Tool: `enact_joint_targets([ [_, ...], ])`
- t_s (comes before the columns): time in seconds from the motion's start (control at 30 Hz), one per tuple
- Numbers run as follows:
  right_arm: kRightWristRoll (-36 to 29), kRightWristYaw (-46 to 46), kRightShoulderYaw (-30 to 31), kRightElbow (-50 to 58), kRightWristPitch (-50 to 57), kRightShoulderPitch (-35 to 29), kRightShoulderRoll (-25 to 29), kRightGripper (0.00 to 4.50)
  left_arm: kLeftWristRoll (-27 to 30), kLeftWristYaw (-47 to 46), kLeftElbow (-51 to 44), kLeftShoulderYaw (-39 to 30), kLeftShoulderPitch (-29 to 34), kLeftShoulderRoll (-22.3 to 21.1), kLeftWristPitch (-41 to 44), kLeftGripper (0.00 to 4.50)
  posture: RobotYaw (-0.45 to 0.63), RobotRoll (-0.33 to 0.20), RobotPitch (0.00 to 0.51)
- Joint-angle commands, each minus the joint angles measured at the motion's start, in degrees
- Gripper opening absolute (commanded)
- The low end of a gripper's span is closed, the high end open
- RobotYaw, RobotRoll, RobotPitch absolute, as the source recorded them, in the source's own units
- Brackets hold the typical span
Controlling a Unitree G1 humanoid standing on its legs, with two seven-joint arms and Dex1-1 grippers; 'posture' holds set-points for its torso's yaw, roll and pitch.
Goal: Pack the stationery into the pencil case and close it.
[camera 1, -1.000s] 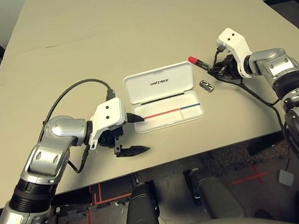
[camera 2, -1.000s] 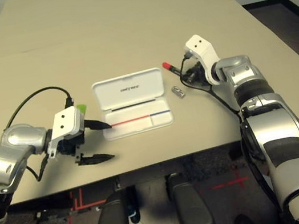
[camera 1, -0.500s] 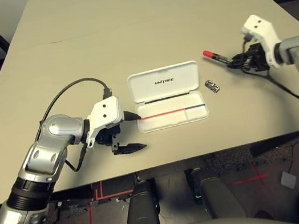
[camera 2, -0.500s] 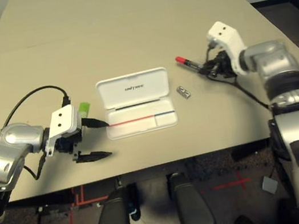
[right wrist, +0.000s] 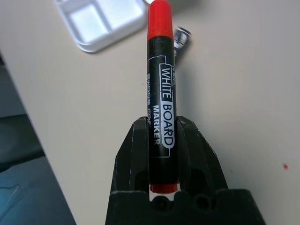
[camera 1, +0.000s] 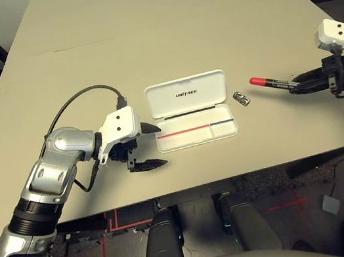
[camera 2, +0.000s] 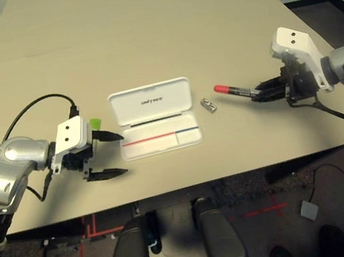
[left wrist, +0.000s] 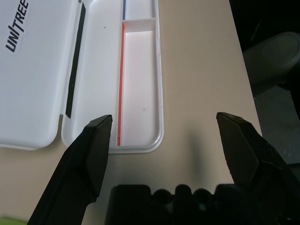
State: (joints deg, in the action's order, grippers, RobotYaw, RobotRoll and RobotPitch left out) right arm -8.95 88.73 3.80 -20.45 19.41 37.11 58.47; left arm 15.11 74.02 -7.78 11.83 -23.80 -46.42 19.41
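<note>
case (camera 1: 186, 138) open and empty on the bench (camera 1: 144, 47); my right end effector (right wrist: 162, 140) pinches the marker (right wrist: 161, 89), left (left wrist: 164, 119) spread beside the case; cylinder (camera 1: 241, 98) and green stick (camera 2: 95, 124) unpacked, lid (camera 1: 186, 93) unclosed.

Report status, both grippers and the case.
Right gripper gripping marker, clear of case. Left gripper open, empty, beside case. Case open, nothing inside.
</note>
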Motion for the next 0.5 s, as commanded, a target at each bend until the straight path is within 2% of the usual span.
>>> enact_joint_targets([
  [0.03, -0.46, 2.46, 1.69, 3.13, -2.74, -0.25, -0.19, 0.57, 0.04, 0.98, 1.04, -0.99, 1.14, -1.66, -0.96, 4.50, -0.05, 0.000, 0.170],
  [0.13, 0.25, 2.63, 2.86, 3.94, -4.25, 0.65, -1.31, 0.57, 0.53, 1.09, 1.17, -1.62, 1.21, -2.18, -1.06, 4.50, -0.04, 0.000, 0.171],
  [0.5, 4.92, -0.74, 9.55, 4.74, -13.57, 7.33, -10.96, 0.57, 1.67, 0.94, 1.57, -4.09, 1.30, -2.48, -1.68, 4.50, -0.01, 0.000, 0.164],
])
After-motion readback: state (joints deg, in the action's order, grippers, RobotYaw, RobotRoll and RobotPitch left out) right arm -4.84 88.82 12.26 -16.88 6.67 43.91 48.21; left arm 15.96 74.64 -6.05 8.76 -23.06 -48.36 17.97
